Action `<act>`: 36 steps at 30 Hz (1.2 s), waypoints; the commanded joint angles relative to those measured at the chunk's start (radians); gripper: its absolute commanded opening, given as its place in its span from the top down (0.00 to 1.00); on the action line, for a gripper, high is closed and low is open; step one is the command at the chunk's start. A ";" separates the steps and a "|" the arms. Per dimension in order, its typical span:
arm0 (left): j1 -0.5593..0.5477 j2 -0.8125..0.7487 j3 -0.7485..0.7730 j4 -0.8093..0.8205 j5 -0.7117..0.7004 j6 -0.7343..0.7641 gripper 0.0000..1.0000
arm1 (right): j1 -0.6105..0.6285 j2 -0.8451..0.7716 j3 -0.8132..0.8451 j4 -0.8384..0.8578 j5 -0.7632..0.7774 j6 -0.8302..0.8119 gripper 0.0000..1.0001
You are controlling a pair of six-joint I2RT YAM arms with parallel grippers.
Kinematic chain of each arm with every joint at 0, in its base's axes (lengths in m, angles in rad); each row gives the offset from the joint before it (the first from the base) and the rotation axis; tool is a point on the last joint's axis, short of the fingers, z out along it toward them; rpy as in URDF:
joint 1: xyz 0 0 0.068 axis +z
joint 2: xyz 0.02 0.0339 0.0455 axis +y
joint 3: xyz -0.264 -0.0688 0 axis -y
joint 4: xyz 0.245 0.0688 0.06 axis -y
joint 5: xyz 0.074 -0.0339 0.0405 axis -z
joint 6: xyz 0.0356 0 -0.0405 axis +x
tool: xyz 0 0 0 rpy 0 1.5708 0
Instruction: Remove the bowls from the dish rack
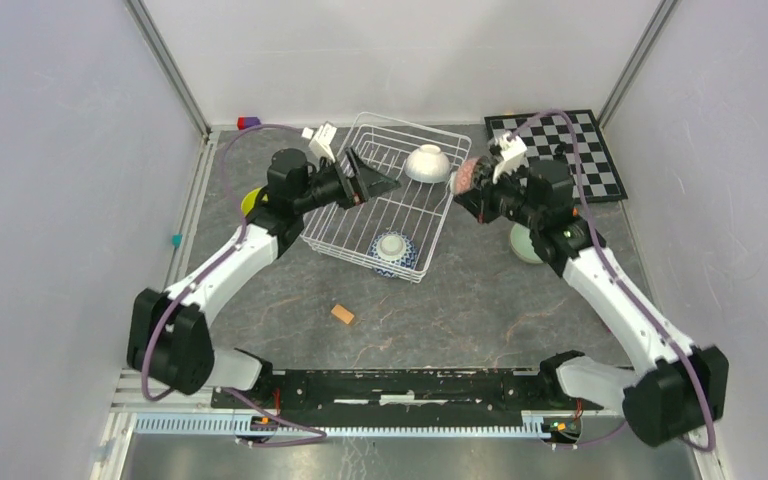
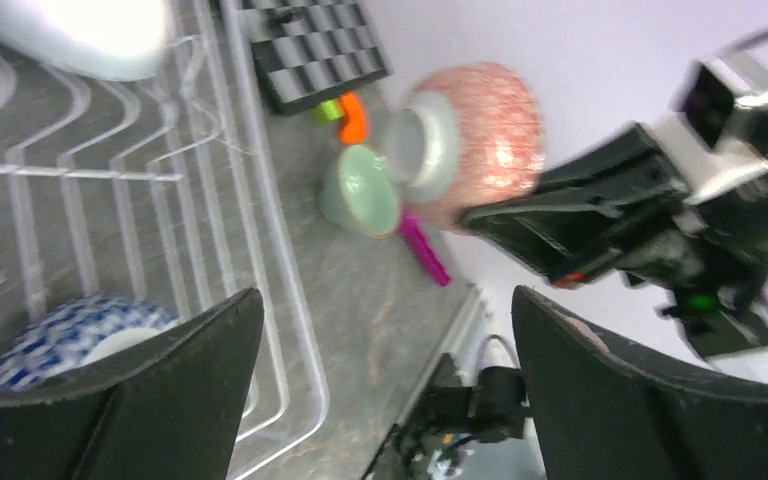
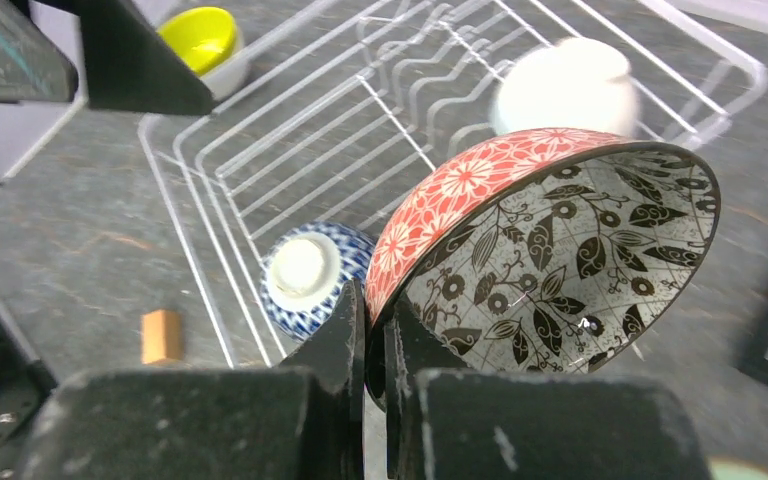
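Wearing red flowers outside, the bowl (image 3: 560,250) shows black leaves inside.

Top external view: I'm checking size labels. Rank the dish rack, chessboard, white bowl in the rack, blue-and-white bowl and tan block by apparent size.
1. dish rack
2. chessboard, partly covered
3. white bowl and blue-and-white bowl, too alike to rank
4. tan block

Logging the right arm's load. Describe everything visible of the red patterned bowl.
The red patterned bowl looks glazed ceramic: red-and-white floral outside, pale inside with dark leafy vines, dark rim, pale foot. Tipped on edge, it hangs just right of the dish rack; only the right gripper touches it, jaws shut on its rim.
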 commanded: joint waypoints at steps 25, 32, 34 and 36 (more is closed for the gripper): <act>-0.176 -0.249 -0.034 -0.602 -1.003 0.355 0.00 | 0.000 -0.349 -0.392 -0.524 0.616 0.213 1.00; -0.175 -0.217 -0.040 -0.574 -0.969 0.375 0.00 | 0.001 -0.314 -0.400 -0.578 0.784 0.293 1.00; -0.174 -0.215 -0.049 -0.545 -0.899 0.395 0.01 | 0.001 -0.308 -0.407 -0.562 0.782 0.296 0.98; -0.174 -0.214 -0.060 -0.516 -0.828 0.413 0.02 | 0.000 -0.305 -0.414 -0.541 0.768 0.290 0.96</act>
